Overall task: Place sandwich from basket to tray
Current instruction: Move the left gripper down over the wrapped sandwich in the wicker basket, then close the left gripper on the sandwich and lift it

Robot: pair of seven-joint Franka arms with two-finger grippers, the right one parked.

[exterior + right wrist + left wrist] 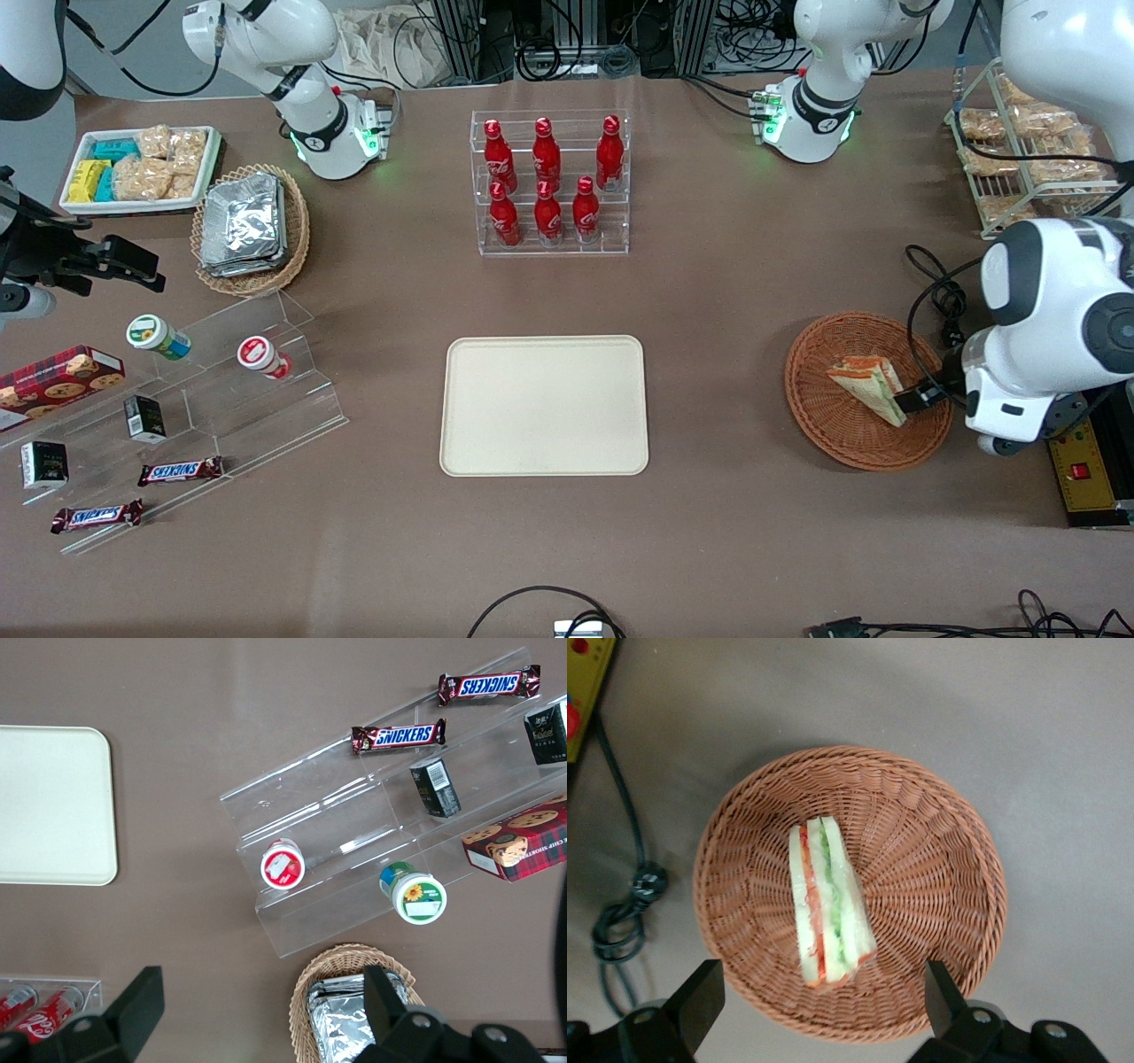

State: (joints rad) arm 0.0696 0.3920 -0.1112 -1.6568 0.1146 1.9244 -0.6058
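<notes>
The sandwich (868, 383), a pale bread wedge with green and orange-red layers, lies in the reddish-brown wicker basket (819, 421) toward the working arm's end of the table. In the left wrist view the sandwich (826, 904) rests near the middle of the basket (939, 877). My left gripper (920, 396) hovers above the basket's edge, open and empty. Its fingers (704, 992) stand wide apart on either side of the sandwich's broad end, above it. The gripper (822, 981) touches nothing. The cream-beige tray (544, 405) lies at the table's middle.
An acrylic rack of red bottles (549, 182) stands farther from the front camera than the tray. A black cable (625, 904) and a yellow box (1085, 470) lie beside the basket. A wire rack of snack packs (1019, 159), a foil-pack basket (251, 226) and acrylic steps (177, 416) hold other goods.
</notes>
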